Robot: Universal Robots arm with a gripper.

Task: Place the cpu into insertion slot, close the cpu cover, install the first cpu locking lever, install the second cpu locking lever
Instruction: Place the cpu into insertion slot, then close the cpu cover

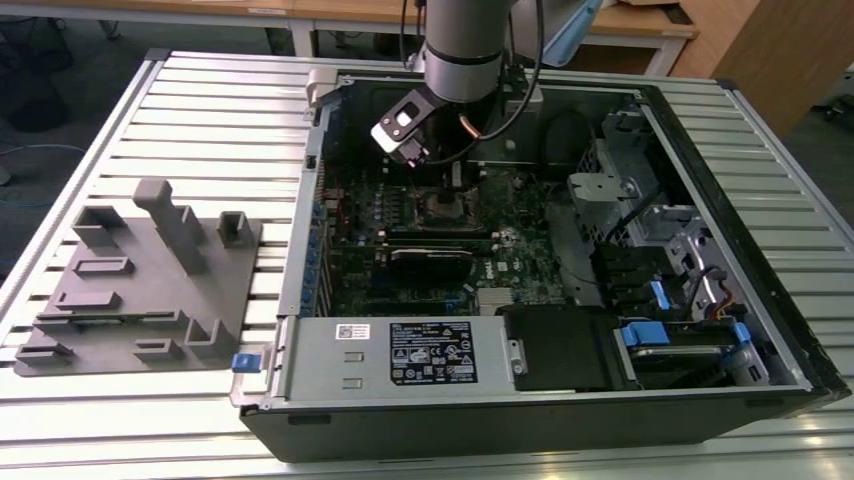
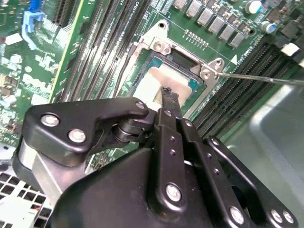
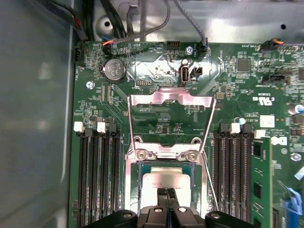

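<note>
Robotics lab bench, set up for computer assembly work.
Open desktop computer case (image 1: 534,400) lying on its side on a ribbed aluminium tabletop (image 1: 214,110). Just beside the case, at the exterior view's left, a grey moulded fixture plate (image 1: 134,280) with upright holders. Above the case, a robot arm (image 1: 465,50) reaching down into it. Behind the case, wooden desks (image 1: 641,30) on a grey floor (image 1: 80,40).

Ribbed silver metal table (image 1: 214,110); on it, towards the exterior view's left, grey moulded plastic fixture with upright blocks (image 1: 134,290). Lower centre, boxy silver power supply (image 1: 334,365), blue plastic clip (image 1: 643,335) beside it.
</note>
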